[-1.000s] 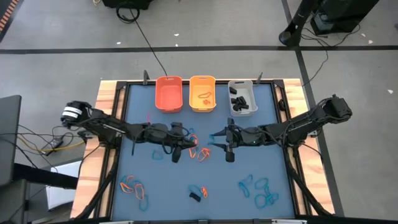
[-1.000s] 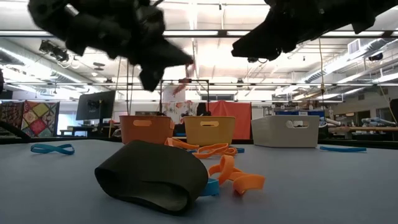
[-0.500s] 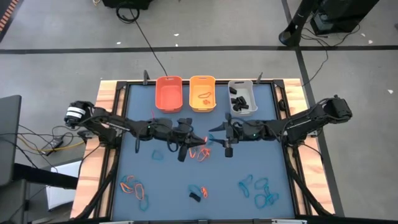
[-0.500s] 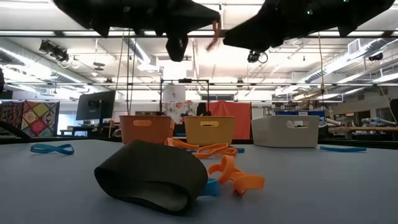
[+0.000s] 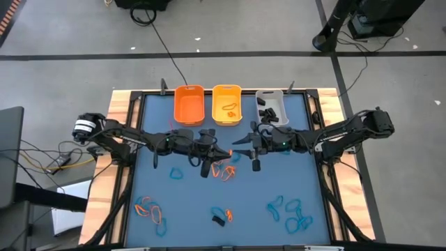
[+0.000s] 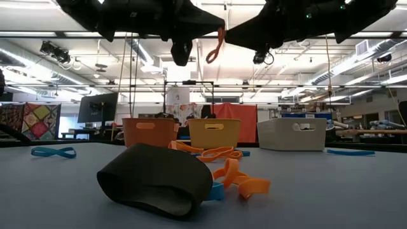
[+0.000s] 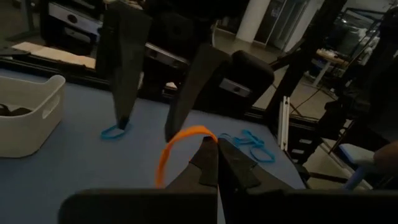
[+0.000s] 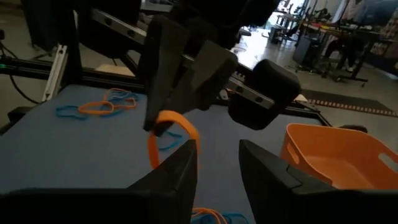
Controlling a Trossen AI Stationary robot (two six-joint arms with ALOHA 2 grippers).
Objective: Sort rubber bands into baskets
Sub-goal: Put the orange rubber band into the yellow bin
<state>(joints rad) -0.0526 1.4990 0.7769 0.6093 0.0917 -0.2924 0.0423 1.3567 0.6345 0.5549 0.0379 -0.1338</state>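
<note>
Over the middle of the blue table my left gripper (image 5: 221, 151) is shut on an orange rubber band (image 7: 177, 142), held high above the table. My right gripper (image 5: 239, 144) faces it from the table's right, open; the band's free loop (image 8: 166, 124) is beside the tip of one finger. At the far edge stand an orange basket (image 5: 189, 104), a yellow-orange basket (image 5: 226, 104) holding an orange band, and a grey-white basket (image 5: 272, 108) holding black bands. My left gripper pinches one end of the orange band (image 7: 206, 138) between its two shut fingertips. The fingers lie about level and point toward the table's right. The band is lifted clear, arching out from the tips and hanging as a loop (image 6: 216, 48). My right gripper: whether a finger (image 8: 184, 163) touches the band I cannot tell.
Loose bands lie on the table: an orange and blue heap (image 5: 224, 171) just under the grippers, a blue one (image 5: 176, 172), a mixed heap (image 5: 150, 209) near left, blue ones (image 5: 289, 213) near right. A black band (image 6: 156, 181) lies by the near edge.
My left gripper has risen and gone toward the table's right with the orange band, which now hangs clear of the heap. My right gripper has risen and shifted slightly toward the far edge; the two tips are still close together.
</note>
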